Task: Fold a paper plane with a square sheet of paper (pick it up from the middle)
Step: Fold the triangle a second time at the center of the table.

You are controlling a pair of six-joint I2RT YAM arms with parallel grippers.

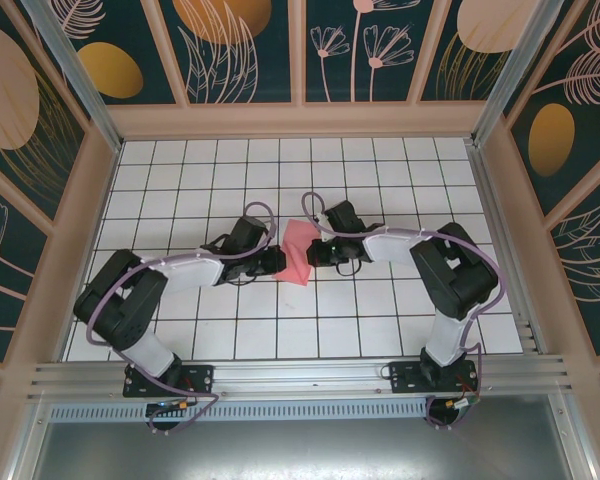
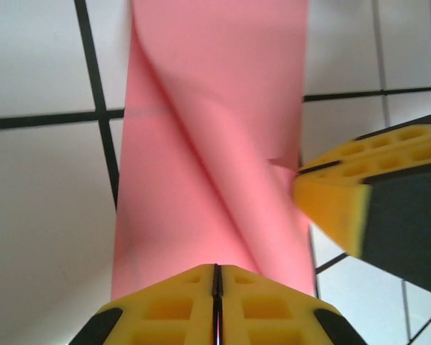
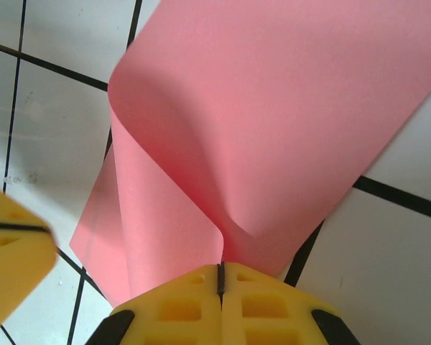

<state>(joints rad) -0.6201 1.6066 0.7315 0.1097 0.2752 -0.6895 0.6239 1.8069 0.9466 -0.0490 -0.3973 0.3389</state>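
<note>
Over white grid-lined tiles, only the right hand pinches the curled pink sheet.

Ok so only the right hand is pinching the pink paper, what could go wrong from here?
Only the right hand pinches the thin square sheet of paper, so pulling on it might tear it. The sheet curls loosely between the hands, so pressing it down now could set a crooked crease.

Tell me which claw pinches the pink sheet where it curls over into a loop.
The right claw: the square sheet of paper curls over itself right at its shut tips. The left claw hovers over a flatter stretch crossed by a diagonal fold.
</note>
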